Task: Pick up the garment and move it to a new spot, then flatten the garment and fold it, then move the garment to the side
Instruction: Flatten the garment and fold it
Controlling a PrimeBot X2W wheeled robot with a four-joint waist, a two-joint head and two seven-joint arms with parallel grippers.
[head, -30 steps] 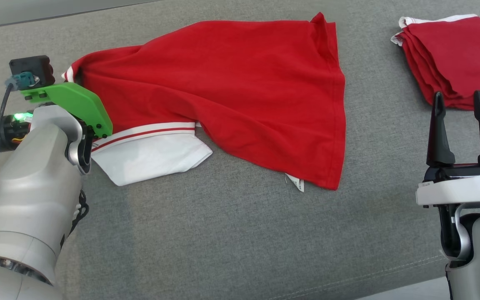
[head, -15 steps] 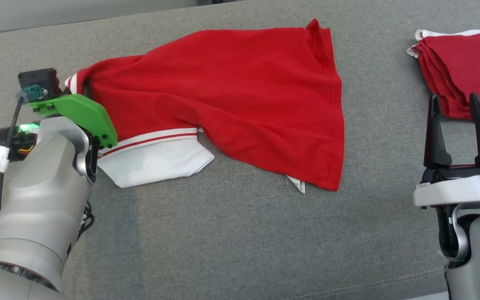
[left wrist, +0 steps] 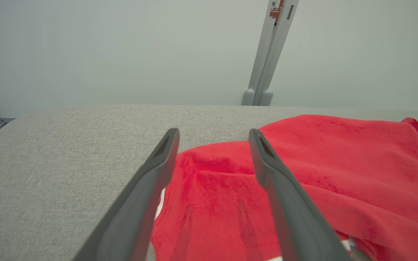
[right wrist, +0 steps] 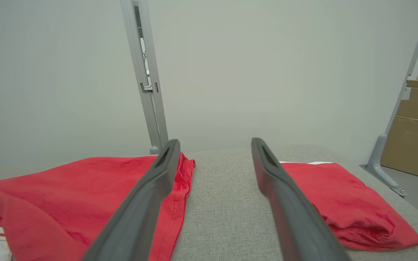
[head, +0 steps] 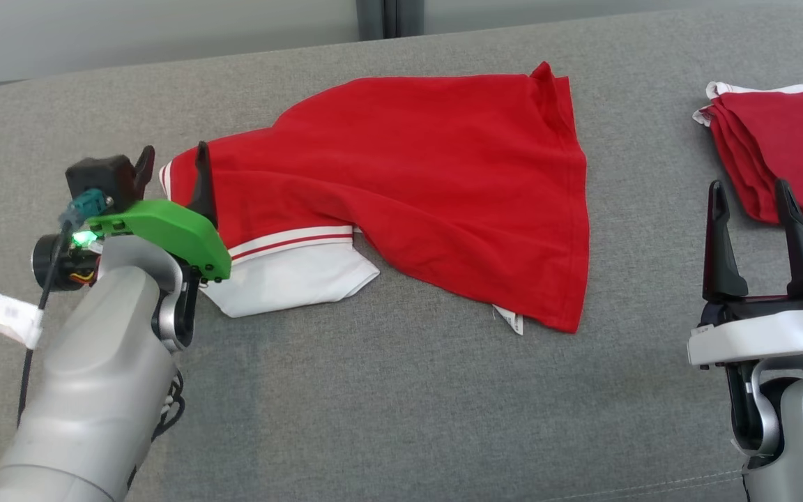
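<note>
Red garment (head: 429,160) with white collar and striped trim: lies spread but rumpled across the middle of the grey fabric worktop (head: 387,404), sleeve end to the left. Left tool (head: 172,167): fingers spread wide over that left sleeve edge, gripping nothing; right tool (head: 748,192): likewise spread and empty, near right, apart from the garment. Folded red stack (head: 785,153): far right corner.

so the garment (head: 429,160) is soft matt red knit cloth, surface (head: 387,418) is coarse grey woven fabric, jaws look smooth dark plastic
</note>
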